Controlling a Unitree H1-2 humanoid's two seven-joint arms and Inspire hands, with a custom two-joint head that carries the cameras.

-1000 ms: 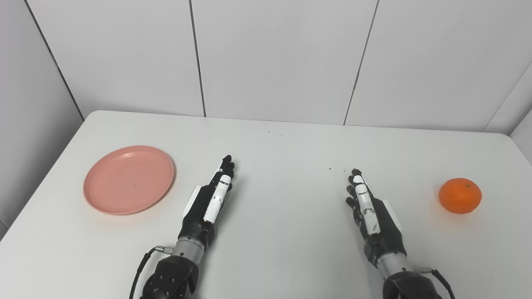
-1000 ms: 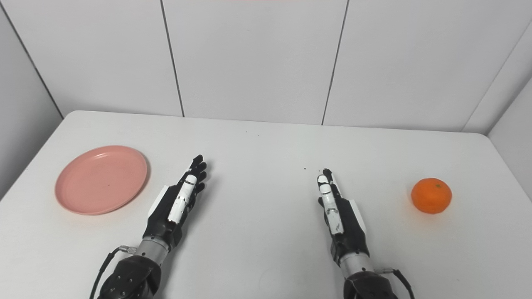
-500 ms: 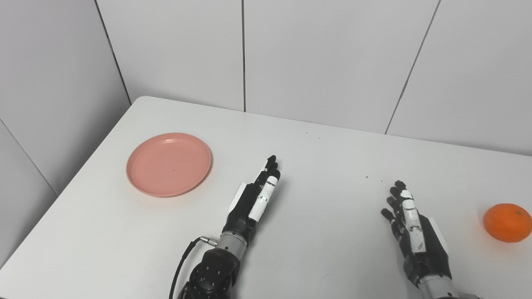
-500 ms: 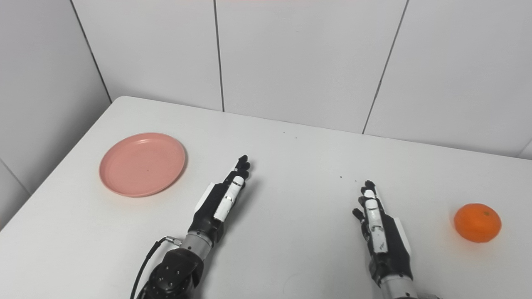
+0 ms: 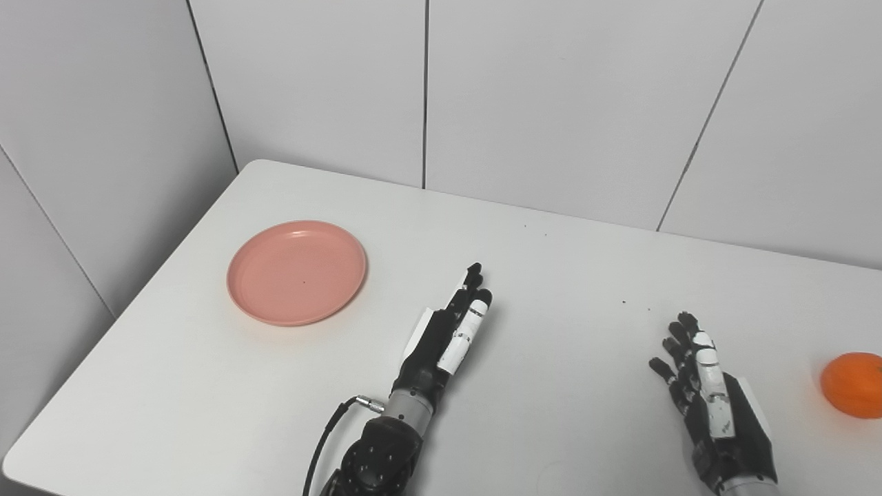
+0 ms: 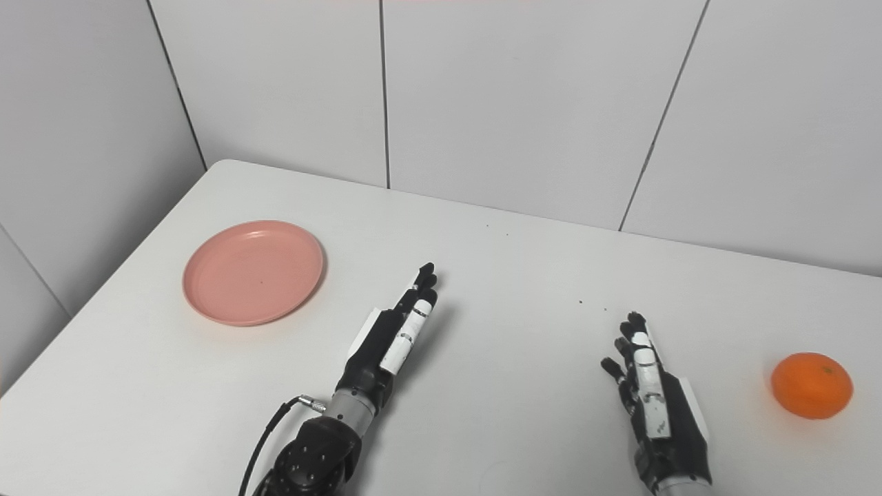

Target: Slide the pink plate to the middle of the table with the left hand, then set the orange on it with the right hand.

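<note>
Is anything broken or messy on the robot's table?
Nothing looks broken or spilled. The pink plate lies flat and empty on the left, the orange sits whole on the right, and both open hands are apart from them. The only odd thing is a few tiny dark specks on the table.
</note>
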